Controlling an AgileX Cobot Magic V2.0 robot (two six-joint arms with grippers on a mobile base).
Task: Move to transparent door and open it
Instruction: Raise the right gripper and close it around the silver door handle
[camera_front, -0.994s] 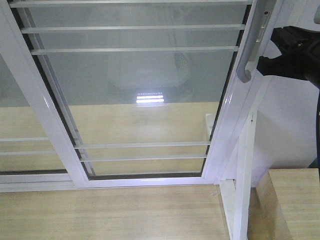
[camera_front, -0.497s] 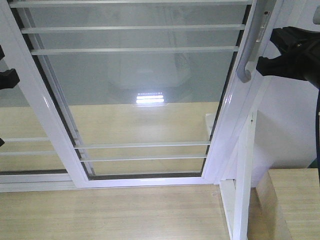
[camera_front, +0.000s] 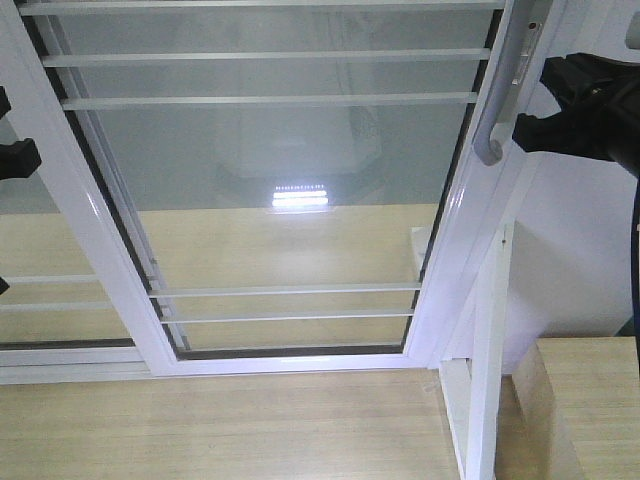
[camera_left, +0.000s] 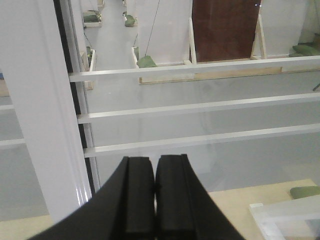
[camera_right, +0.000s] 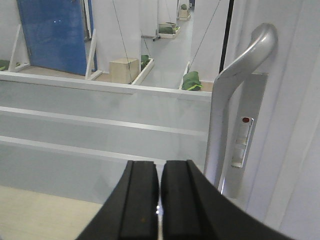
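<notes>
Our right end effector (camera_right: 159, 172) — closed, empty, like the left end effector (camera_left: 154, 167) — has edged beside the handle (camera_right: 220, 130); transparent door (camera_front: 280, 200) seemingly unopened yet.

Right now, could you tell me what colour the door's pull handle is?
Silvery grey; the pull handle shows best in the right wrist view.

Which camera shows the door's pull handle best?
Right wrist view: the pull handle is close, its curve and lock plate clear. The front view catches only its lower part at the top edge. The left wrist view misses it.
</notes>
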